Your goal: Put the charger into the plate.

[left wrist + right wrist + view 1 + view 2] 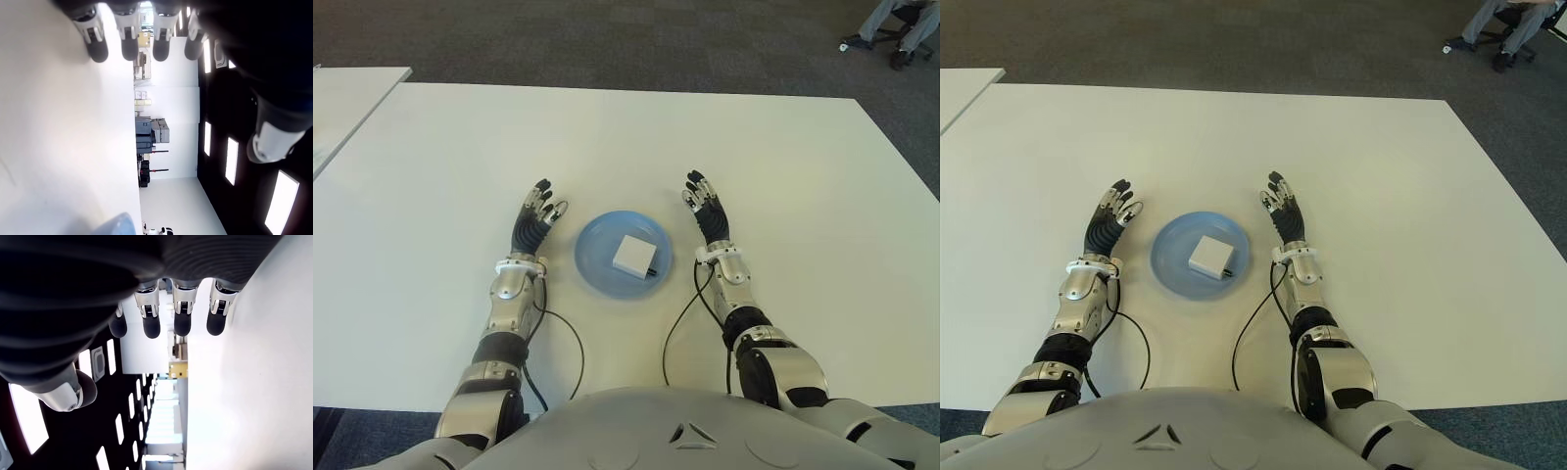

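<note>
A white square charger (634,256) lies inside the blue plate (597,245) on the white table, its small plug facing right. My left hand (534,217) shows just left of the plate, fingers stretched out and holding nothing. On the plate's right side shows my right hand (706,207), also spread flat and holding nothing. Both wrist views show straight fingers (128,34) and fingers (182,308) over the bare tabletop, with nothing grasped.
The white table (803,196) reaches wide on all sides. A second white table edge (352,93) sits at the far left. A seated person's legs (891,24) and chair base show at the far right on dark carpet.
</note>
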